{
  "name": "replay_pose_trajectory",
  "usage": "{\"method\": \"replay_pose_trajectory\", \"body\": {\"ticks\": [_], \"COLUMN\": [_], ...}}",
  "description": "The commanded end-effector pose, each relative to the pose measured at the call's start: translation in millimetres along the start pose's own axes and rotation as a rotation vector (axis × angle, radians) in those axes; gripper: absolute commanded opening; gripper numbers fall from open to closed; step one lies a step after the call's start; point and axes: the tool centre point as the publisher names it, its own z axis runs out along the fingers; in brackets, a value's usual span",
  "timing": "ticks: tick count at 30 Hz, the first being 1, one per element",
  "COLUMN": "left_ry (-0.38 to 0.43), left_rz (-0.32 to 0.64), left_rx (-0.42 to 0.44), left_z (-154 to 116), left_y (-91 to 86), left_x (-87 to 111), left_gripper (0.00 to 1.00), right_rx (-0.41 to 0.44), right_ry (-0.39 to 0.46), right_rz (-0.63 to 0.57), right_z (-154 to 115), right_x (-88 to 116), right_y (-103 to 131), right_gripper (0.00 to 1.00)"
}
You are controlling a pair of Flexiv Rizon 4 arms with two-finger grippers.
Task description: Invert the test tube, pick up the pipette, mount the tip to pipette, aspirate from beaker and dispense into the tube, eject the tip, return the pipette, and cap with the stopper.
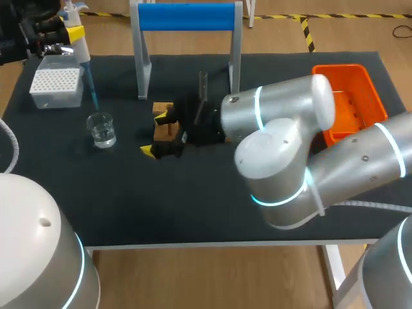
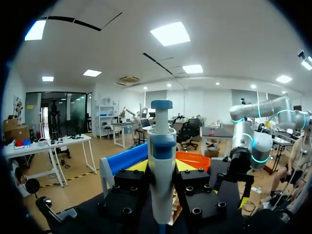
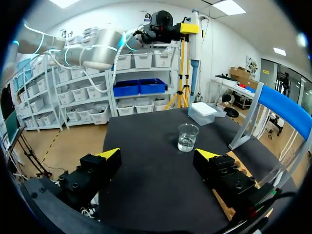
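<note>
Black tabletop (image 1: 193, 193) with beaker (image 1: 102, 130); left end effector (image 2: 162, 171) tight on pipette (image 2: 162, 141), right end effector (image 3: 158, 155) agape

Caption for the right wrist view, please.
Right pincer open above the table, beaker ahead, left pincer holding the pipette near the tip box.

Orange crate (image 1: 339, 68) (on black tabletop (image 1: 193, 206))

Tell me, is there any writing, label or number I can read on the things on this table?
None can be read.
The pipette, beaker, tip box and orange bin show no legible print.
Any marks on the beaker are too small to tell.
</note>
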Motion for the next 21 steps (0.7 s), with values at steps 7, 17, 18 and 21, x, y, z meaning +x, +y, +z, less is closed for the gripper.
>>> {"method": "replay_pose_trajectory", "body": {"ticks": [7,17,18,21], "left_ry": [-0.002,-0.002,-0.002,-0.002], "left_rz": [0.001,0.001,0.001,0.001], "left_rx": [0.001,0.001,0.001,0.001], "left_z": [1,1,1,1], "left_y": [0.2,0.2,0.2,0.2], "left_x": [0.2,0.2,0.2,0.2], "left_gripper": [0.0,0.0,0.0,0.0], "right_rx": [0.032,0.036,0.037,0.039], "right_ry": [-0.124,-0.196,-0.203,-0.217], "right_rz": [0.01,0.002,0.001,0.001], "right_z": [41,46,46,47], "right_x": [-3,-8,-9,-11], "right_y": [0,-2,-2,-4], "right_gripper": [1.0,1.0,1.0,1.0]}}
